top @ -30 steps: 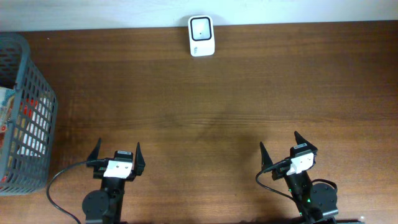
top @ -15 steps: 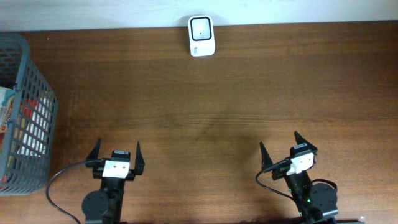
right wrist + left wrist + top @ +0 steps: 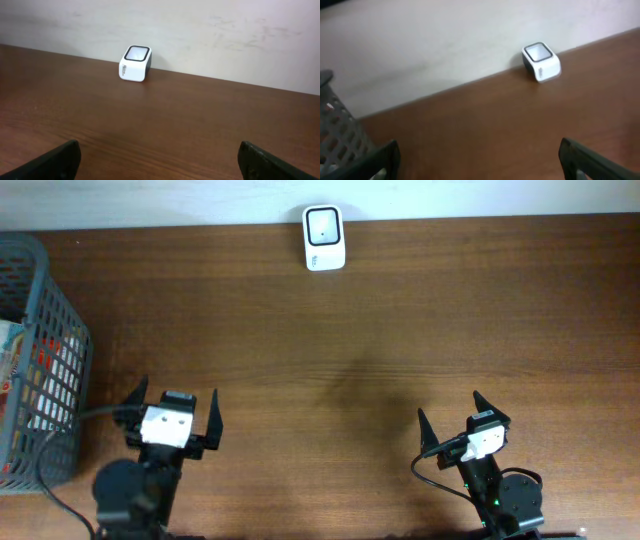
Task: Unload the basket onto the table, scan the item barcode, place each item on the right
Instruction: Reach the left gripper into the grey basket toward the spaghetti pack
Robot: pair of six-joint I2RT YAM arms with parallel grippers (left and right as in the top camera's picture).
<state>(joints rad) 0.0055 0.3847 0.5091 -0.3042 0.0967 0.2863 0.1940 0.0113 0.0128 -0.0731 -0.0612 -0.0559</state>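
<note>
- While no item was yet held, the step in hand was judged to be the fetch from the grey mesh basket (image 3: 45,290) at the left edge of the overhead frame. The left claw (image 3: 176,392), nearest it, seemed the natural one to go.
- To do this well, that claw would best cross the rim from above, not press at the mesh wall. With jaws wide, it would close on a package's edges so that the barcode face stayed uncovered.
- Left claw: jaws spread wide with nothing between them, at the lower left of the overhead frame, near the basket's lower right corner but apart from it.
- Right claw (image 3: 449,406): likewise wide and empty, at the lower right, well apart from the basket.
- Packaged items (image 3: 18,370), red and white through the mesh, lay inside the basket, left of and slightly above the left claw, with the basket wall between them. Which face bore a barcode could not be told.
- White barcode scanner (image 3: 324,237): at the top centre by the wall, window uppermost, well apart from both claws across the bare wooden table (image 3: 330,340).
</note>
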